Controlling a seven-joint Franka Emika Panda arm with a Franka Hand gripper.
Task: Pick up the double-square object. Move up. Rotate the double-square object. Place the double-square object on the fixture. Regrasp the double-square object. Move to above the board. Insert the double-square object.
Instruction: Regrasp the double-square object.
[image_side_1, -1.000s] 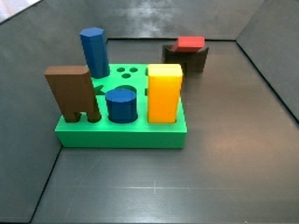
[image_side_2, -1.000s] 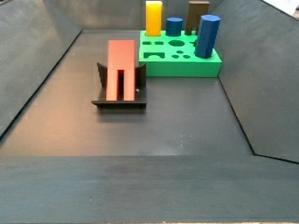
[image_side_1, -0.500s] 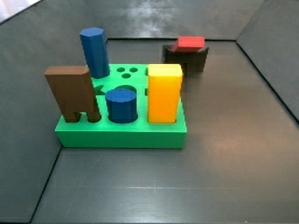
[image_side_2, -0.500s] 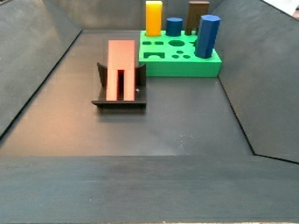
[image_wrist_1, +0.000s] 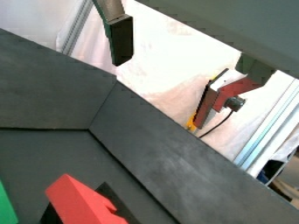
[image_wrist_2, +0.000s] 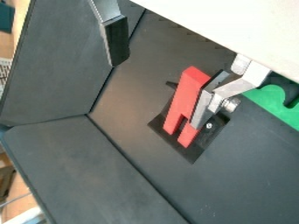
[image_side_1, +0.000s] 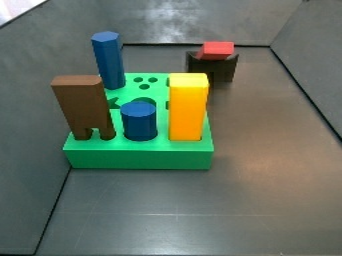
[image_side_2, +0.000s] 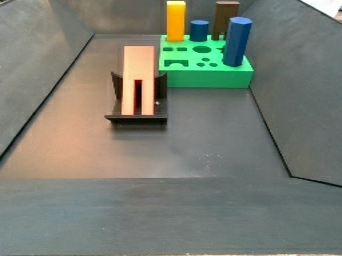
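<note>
Two fingers (image_wrist_2: 114, 39) of the gripper (image_wrist_2: 163, 61) hung spread and empty, high above the double-square object (image_wrist_2: 183, 105) lying on the fixture (image_side_2: 135, 112). An off-centre regrasp could have tilted it, jamming it at the board (image_side_2: 207, 68).

Floor (image_side_1: 201, 215) is dark grey, matte, w/ faint scuffs. Dark walls (image_side_2: 47, 75) slope up around it like a bin; back wall (image_side_1: 174, 22) has soft glare. Beyond the rim in a wrist view: white sheet (image_wrist_1: 176, 74) + metal frame post (image_wrist_1: 271, 131).

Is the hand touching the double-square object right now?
Apart. In a wrist view the hand is open, with bare floor between its fingers; the double-square object lies on the fixture, clear of both. Neither side view shows the hand.
</note>
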